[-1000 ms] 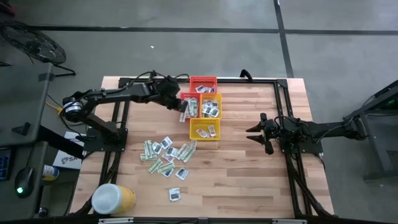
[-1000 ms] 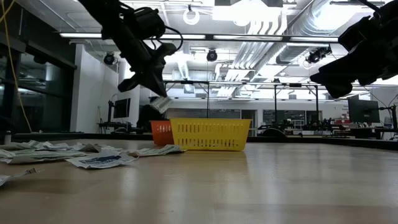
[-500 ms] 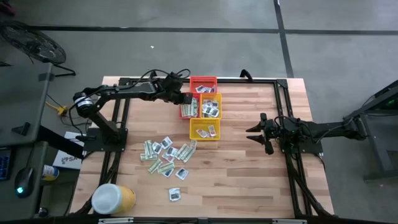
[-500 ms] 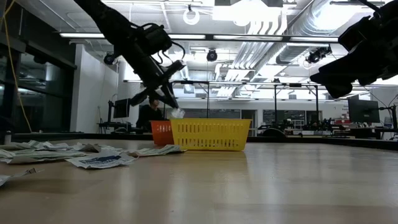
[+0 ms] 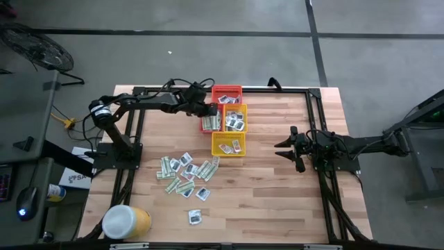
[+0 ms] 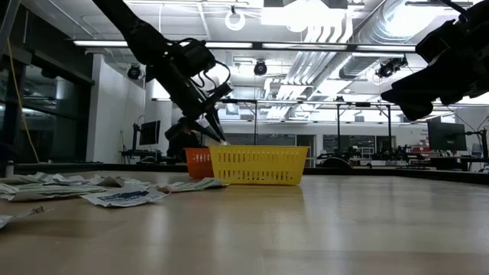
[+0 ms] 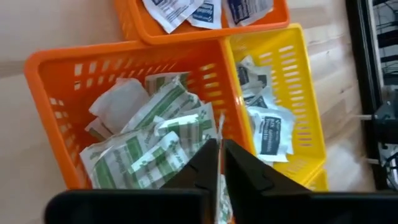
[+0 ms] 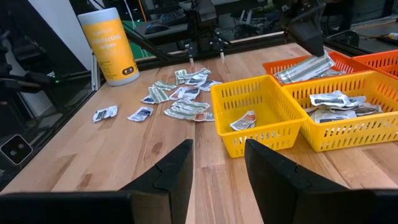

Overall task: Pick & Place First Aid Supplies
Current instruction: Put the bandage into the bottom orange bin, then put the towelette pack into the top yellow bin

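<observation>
Our left arm reaches across the table's far side, its claw [image 7: 217, 163] tipped down over the orange basket [image 7: 56, 99], fingers nearly together on a green-and-white strip [image 7: 219, 134]. Our right claw [image 5: 290, 150] hangs released over bare wood. Loose packets [image 5: 186, 172] lie scattered near the table's [image 5: 277, 201] middle, well apart from either claw.

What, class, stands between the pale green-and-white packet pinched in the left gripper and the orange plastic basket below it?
Nothing visible. The left gripper holds the thin green-and-white packet directly above the orange plastic basket, whose open top shows only other green-and-white packets lying inside. The right gripper waits open, well away.
</observation>
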### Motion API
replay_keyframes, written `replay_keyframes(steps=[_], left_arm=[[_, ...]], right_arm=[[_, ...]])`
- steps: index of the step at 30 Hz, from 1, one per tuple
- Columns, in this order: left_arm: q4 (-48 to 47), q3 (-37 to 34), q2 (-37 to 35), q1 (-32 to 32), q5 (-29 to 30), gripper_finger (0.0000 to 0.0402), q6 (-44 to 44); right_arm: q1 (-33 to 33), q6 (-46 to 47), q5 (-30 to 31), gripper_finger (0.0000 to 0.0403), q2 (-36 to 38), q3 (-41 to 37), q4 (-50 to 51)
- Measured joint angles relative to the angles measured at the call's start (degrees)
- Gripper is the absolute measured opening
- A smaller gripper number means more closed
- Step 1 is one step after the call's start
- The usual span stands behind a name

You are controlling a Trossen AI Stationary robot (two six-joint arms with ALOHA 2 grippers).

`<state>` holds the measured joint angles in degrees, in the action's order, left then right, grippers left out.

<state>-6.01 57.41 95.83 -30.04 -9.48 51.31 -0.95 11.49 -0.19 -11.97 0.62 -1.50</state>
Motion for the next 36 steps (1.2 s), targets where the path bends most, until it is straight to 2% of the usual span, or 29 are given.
replay_keyframes(steps=[8,12,15,21,30,36], left_arm=[[-0.4,0.0,0.0,0.0,2.0,0.0124,-3.3],[-4.2,0.0,-0.1,0.0,1.9,0.0152,-3.5],[-8.9,0.0,-2.3,-0.7,2.5,0.0155,-3.5],[-19.7,0.0,-7.8,-0.6,8.7,0.0156,-6.0],[-35.1,-0.4,-12.4,5.3,8.3,0.0156,-2.3],[-38.7,-4.1,-15.7,10.7,6.9,0.0156,4.7]], right_arm=[[0.0,0.0,0.0,0.0139,0.0,0.0,0.0],[0.0,0.0,0.0,0.0139,0.0,0.0,0.0],[0.0,0.0,0.0,0.0139,0.0,0.0,0.0],[0.0,0.0,0.0,0.0139,0.0,0.0,0.0],[0.0,0.0,0.0,0.0139,0.0,0.0,0.0],[0.0,0.0,0.0,0.0139,0.0,0.0,0.0]])
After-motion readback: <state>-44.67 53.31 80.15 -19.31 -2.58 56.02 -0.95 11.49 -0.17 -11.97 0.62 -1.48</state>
